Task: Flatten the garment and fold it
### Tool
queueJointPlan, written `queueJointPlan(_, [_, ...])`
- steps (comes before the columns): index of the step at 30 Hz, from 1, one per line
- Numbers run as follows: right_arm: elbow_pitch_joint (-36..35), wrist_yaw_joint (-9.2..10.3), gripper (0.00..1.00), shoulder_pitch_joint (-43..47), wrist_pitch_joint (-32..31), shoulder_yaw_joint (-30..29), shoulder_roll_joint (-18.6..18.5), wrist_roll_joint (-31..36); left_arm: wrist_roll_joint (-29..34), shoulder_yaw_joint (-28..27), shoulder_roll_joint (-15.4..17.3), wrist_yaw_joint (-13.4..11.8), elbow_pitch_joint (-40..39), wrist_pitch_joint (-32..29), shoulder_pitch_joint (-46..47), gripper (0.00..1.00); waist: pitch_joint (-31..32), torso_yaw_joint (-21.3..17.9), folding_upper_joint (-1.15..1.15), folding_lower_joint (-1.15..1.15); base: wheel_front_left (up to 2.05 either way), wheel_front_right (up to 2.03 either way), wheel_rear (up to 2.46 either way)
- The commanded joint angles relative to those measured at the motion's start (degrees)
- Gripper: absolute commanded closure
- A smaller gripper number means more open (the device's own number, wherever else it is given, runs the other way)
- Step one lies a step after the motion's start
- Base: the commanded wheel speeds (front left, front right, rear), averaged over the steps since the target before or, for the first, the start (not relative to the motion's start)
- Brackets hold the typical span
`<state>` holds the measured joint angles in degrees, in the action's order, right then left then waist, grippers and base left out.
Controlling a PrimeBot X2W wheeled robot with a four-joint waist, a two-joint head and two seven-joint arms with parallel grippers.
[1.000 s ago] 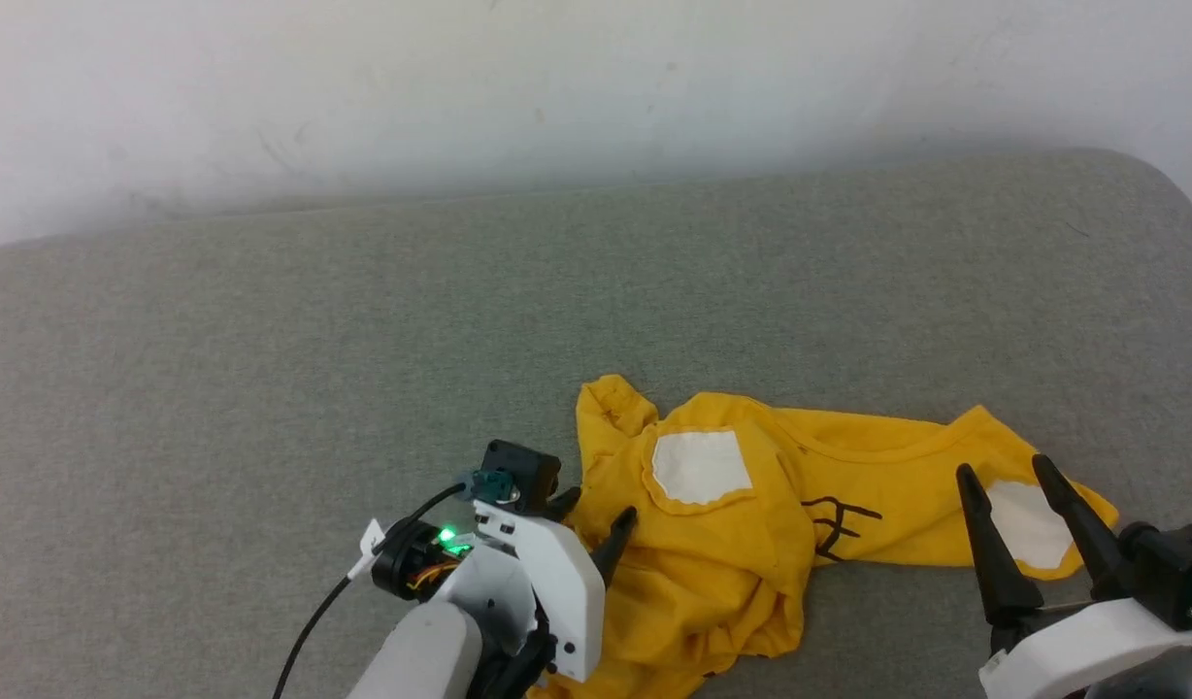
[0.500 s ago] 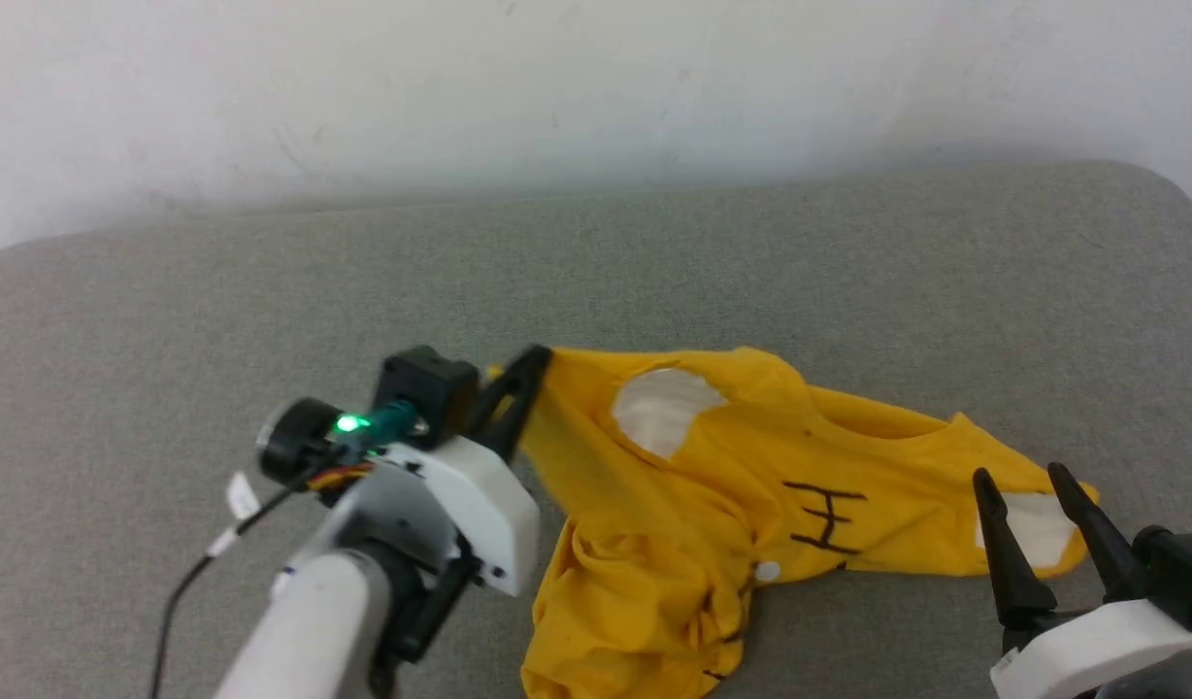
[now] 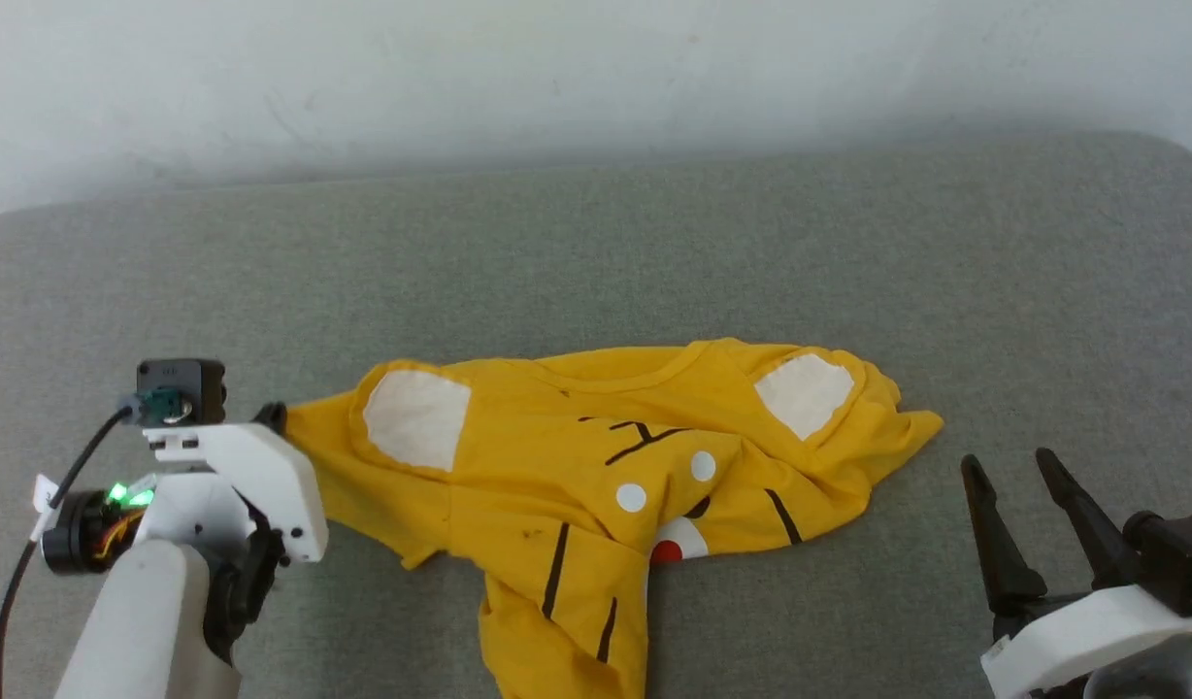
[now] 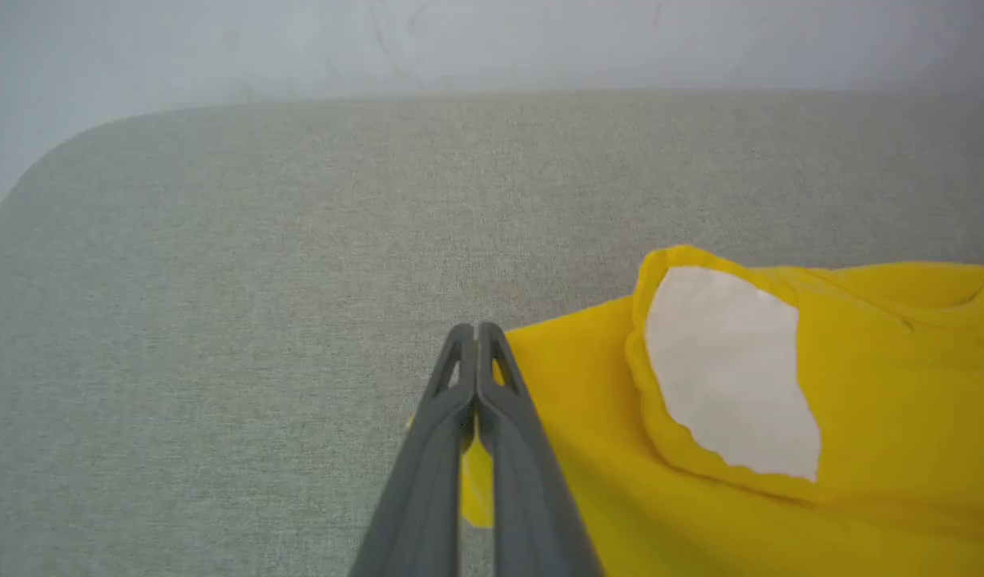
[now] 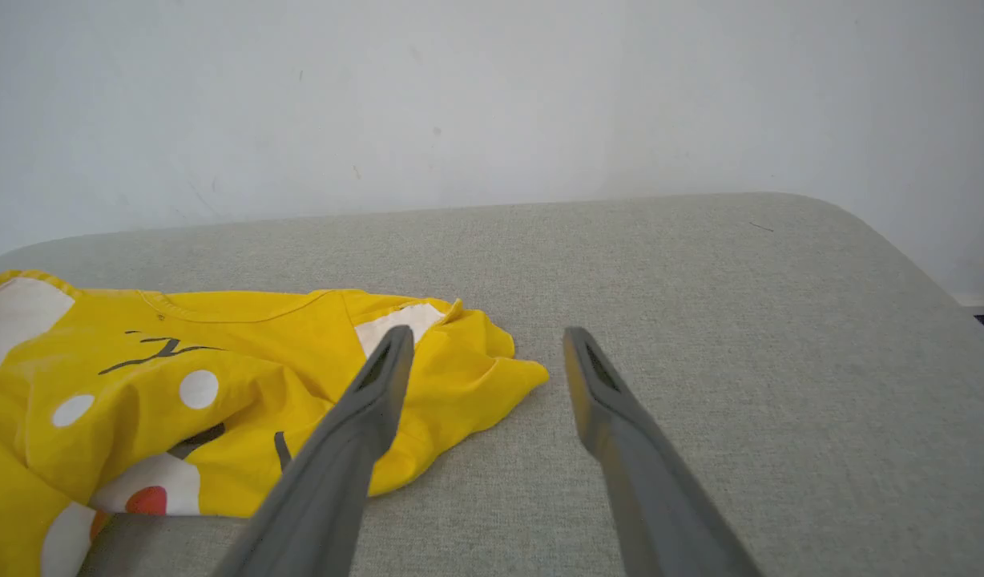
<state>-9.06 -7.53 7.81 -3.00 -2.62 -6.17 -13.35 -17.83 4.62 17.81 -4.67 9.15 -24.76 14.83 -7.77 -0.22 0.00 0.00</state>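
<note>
the garment [image 3: 518,466], a bright yellow t-shirt, lies print side up on the grey padded top [image 3: 596,252], nearer its near edge than its far edge. its long axis runs left to right, along that near edge. the neckline is turned toward the far edge, and a crumpled length of the body trails down to the near edge. one white patch [image 3: 416,419] sits by the left end, and another white patch [image 3: 805,393] by the right end. the left gripper [image 3: 276,417] has its jaws pressed together on the garment's left tip, which is drawn to a point. the right gripper [image 3: 1009,464] has its jaws spread wide with nothing between them, apart from the garment's right end and toward the near right corner.
</note>
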Motion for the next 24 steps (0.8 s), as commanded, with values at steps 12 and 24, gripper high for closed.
queueJointPlan(12, [1.51,0.04,0.0,-0.97,-0.31,0.04,-0.26,-1.05,-3.69,-3.01,-2.97,0.33,15.6,12.44,3.09,0.0,-0.26,-2.47,0.0,0.0,0.0,0.0,0.0])
queueJointPlan(24, [11.46,0.04,0.0,-8.9,-5.1,-2.05,-4.18,-9.07,-2.3,-2.87,-6.51,2.63,5.05,36.84,-5.13,0.0,2.39,0.4,0.0,0.0,0.0,0.0,0.0])
